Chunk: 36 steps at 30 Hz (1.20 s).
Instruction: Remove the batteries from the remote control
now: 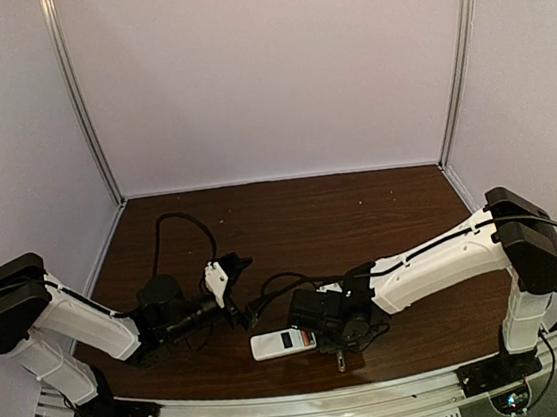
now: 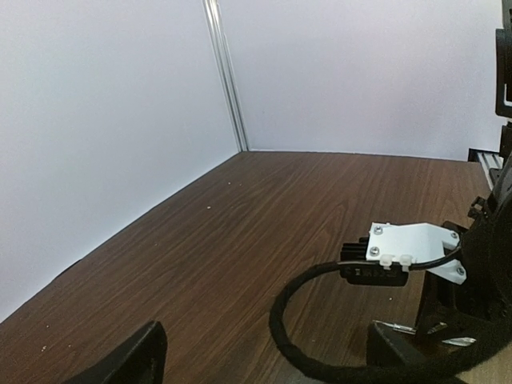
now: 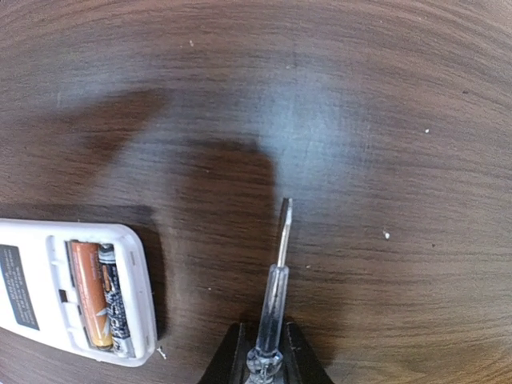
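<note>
The right end effector (image 3: 262,352) grips a thin silvery screwdriver (image 3: 276,272); the left end effector (image 2: 260,356) is open. The orange battery (image 3: 90,292) sits inside the flat white remote control (image 3: 32,234) on the dark counter (image 3: 384,120). A poke may push the loose remote away

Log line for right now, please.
left gripper open, empty | right gripper shut on screwdriver, tip beside remote, not touching | remote back open, orange battery inside
</note>
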Available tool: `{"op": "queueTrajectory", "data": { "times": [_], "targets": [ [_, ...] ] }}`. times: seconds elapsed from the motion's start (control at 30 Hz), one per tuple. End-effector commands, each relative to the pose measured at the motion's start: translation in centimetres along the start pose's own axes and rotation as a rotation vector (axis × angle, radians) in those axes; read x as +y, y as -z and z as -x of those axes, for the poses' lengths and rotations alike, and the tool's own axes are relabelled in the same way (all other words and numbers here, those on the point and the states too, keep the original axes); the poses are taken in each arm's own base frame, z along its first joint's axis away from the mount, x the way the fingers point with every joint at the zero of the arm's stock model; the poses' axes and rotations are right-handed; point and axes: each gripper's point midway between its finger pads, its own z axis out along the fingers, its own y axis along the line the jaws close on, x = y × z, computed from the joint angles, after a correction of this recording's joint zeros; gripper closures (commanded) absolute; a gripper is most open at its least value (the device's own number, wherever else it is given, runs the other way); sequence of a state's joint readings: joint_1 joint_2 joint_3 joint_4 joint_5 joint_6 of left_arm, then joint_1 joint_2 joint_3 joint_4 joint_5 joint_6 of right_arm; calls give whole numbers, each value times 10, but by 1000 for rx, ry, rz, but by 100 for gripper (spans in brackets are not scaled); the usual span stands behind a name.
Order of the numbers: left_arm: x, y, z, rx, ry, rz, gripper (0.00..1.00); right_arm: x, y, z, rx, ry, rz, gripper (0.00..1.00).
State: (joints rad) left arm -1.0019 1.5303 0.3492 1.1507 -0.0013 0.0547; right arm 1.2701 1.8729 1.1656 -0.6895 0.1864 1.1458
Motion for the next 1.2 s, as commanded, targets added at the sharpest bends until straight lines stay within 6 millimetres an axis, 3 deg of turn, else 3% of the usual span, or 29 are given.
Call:
{"op": "queueTrajectory", "data": {
  "times": [0.0, 0.23, 0.4, 0.67, 0.97, 1.17],
  "targets": [
    [6, 2, 9, -32, -17, 21, 12, -12, -19, -17, 38, 50, -59, 84],
    [5, 0, 7, -25, -16, 13, 12, -17, -23, -19, 28, 73, -48, 100],
    [3, 0, 7, -26, 14, -41, 12, -11, -18, -9, -28, 132, 11, 100],
    [6, 0, 3, -21, 53, -114, 13, -13, 10, 16, -164, 178, 106, 100],
    [-21, -4, 2, -12, 116, -313, 18, -15, 42, 33, -293, 228, 221, 100],
    [-28, -5, 2, -9, 121, -358, 20, -24, 58, 36, -333, 205, 257, 100]
  ]
}}
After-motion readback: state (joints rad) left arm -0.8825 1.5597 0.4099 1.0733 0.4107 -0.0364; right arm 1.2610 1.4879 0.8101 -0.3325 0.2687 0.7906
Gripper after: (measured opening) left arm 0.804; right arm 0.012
